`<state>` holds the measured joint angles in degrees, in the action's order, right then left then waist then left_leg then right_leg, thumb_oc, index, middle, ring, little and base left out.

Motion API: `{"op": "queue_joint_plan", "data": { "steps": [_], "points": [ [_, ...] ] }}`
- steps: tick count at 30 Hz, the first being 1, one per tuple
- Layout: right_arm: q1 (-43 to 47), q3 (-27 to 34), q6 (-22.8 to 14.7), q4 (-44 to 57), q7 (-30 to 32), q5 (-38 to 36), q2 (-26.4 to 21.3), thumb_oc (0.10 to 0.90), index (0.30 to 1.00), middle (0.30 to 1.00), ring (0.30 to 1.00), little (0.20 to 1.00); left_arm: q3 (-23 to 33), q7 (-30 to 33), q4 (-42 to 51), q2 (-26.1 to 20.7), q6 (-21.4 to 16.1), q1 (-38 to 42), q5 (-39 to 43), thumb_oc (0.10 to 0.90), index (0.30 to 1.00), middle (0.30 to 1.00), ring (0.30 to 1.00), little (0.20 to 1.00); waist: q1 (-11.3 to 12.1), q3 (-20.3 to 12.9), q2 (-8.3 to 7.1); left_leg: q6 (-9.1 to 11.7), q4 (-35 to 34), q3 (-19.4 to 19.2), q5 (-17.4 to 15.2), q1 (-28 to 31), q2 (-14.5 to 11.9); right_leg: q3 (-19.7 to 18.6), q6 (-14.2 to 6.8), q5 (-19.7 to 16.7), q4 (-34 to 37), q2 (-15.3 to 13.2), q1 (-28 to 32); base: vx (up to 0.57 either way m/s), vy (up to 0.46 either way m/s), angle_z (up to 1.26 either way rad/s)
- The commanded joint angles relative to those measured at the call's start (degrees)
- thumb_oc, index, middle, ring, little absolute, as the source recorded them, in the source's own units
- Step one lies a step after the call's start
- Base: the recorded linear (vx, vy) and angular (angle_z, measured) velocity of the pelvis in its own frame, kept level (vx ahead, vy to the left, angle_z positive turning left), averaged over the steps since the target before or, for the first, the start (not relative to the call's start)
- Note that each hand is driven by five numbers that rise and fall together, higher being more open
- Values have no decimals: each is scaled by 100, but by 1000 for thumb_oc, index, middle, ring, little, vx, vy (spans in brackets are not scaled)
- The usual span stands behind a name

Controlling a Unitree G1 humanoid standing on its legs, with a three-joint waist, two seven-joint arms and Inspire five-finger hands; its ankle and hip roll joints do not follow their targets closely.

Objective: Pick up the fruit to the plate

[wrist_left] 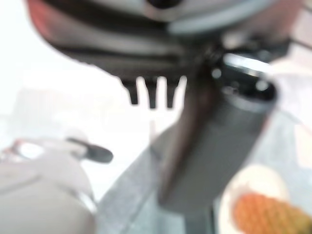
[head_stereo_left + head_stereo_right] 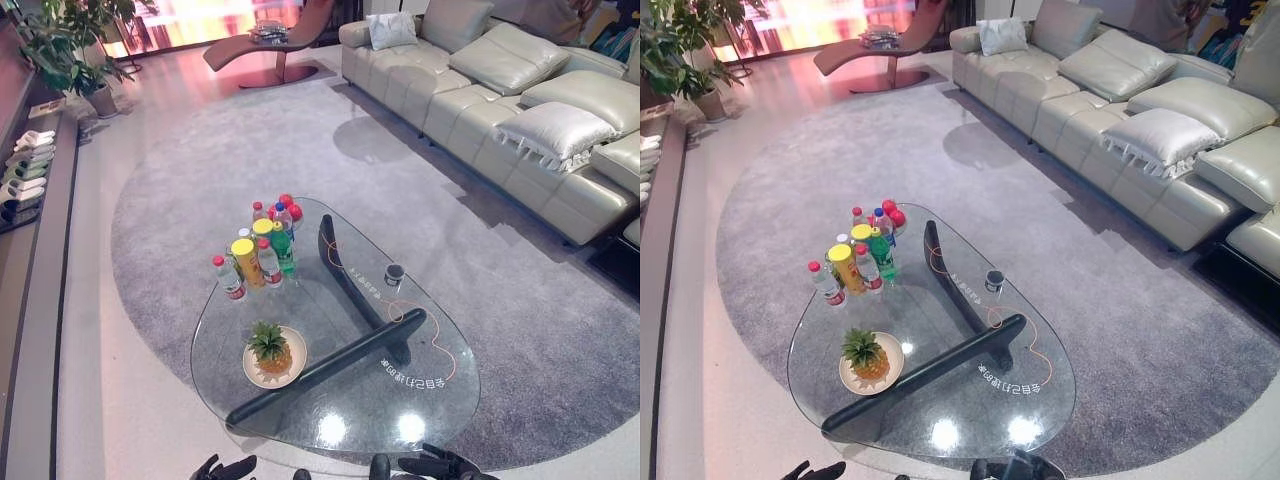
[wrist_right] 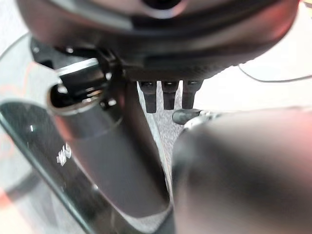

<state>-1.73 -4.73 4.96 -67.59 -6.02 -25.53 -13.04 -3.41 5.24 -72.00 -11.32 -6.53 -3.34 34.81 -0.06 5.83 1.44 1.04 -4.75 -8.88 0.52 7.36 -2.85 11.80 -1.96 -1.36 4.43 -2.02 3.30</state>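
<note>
A small pineapple [image 2: 271,348] stands on a cream plate [image 2: 293,372] at the near left of the glass coffee table [image 2: 440,400]. In the left wrist view the pineapple [image 1: 265,214] and the plate [image 1: 253,180] show just past the thumb. Red round fruit [image 2: 290,207] lies at the table's far end, behind a cluster of bottles [image 2: 258,255]. My left hand [image 2: 225,468] and right hand [image 2: 440,465] hang low at the table's near edge. Both have relaxed, spread fingers and hold nothing.
A small dark cup [image 2: 394,273] sits right of the table's black base [image 2: 345,290]. The table stands on a grey round rug [image 2: 200,160]. A pale sofa [image 2: 500,90] with cushions runs along the right. A lounge chair [image 2: 270,45] and a potted plant [image 2: 70,50] stand far back.
</note>
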Motion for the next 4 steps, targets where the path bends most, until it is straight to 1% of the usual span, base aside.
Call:
{"op": "queue_joint_plan", "data": {
  "steps": [1,4],
  "points": [
    [310,217,-223,-244,43,-364,153,800,900,900,900,900,268,-50,-291,74,-60,342,-275,800,900,900,900,900,50,23,-214,157,-25,-257,-187,105,257,103,-227,-15,-49,-214,399,36,14,0],
    [289,321,-222,-427,-10,-273,173,800,900,900,900,900,332,-68,-354,83,13,327,-316,800,900,900,900,900,60,-36,-208,162,-25,-248,-211,135,251,114,-247,-31,-23,-225,432,33,12,1]
  ]
}}
